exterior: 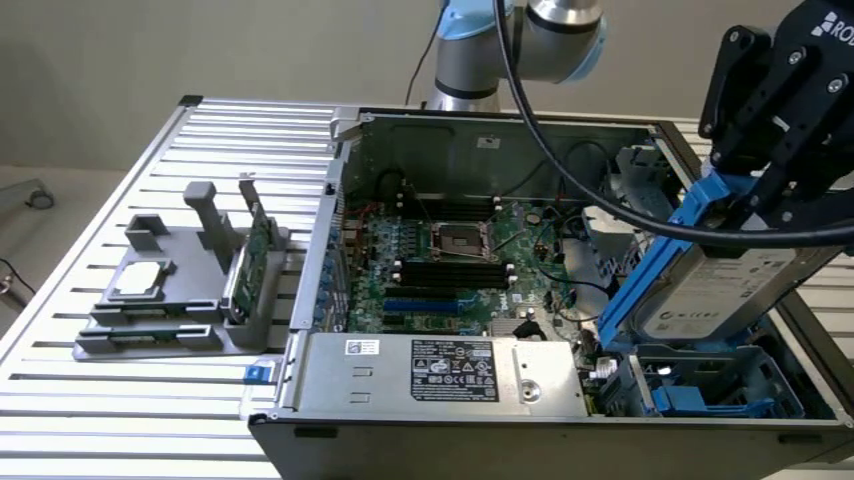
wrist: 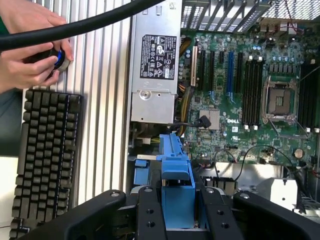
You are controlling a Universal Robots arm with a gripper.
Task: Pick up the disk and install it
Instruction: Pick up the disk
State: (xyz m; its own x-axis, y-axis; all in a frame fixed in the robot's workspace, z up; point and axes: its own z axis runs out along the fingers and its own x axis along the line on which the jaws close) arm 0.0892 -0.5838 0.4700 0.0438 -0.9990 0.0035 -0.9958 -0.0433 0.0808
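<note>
Right now I see the disk [exterior: 721,290] up in the air over the open computer case [exterior: 400,140], at the exterior view's right. It hangs tilted. Its long axis runs from the gripper [exterior: 747,218] at the upper end down toward the exterior view's left, and the lower end points into the front corner of the case. The silver face with the white label is turned toward the camera, with a blue rail along the edge beside the motherboard [exterior: 454,260].

My gripper is clamped on the upper end of the disk. In the wrist view its two black fingers [wrist: 150,215] sit on either side of the blue frame of the disk [wrist: 176,175].

Below the lower end lies a bay [exterior: 694,398] with blue plastic parts, and the disk is not in it yet. Just beside that bay is the grey power supply [exterior: 441,370].

On the slatted table [exterior: 200,420], at the exterior view's left, a grey stand [exterior: 134,335] holds a green card [exterior: 251,262] upright and a small silver chip [exterior: 140,280] lying flat.

Through the wrist view I also see a black keyboard [wrist: 45,155] and a person's hand [wrist: 27,47] on a round knob [wrist: 57,57] with a blue ring.
</note>
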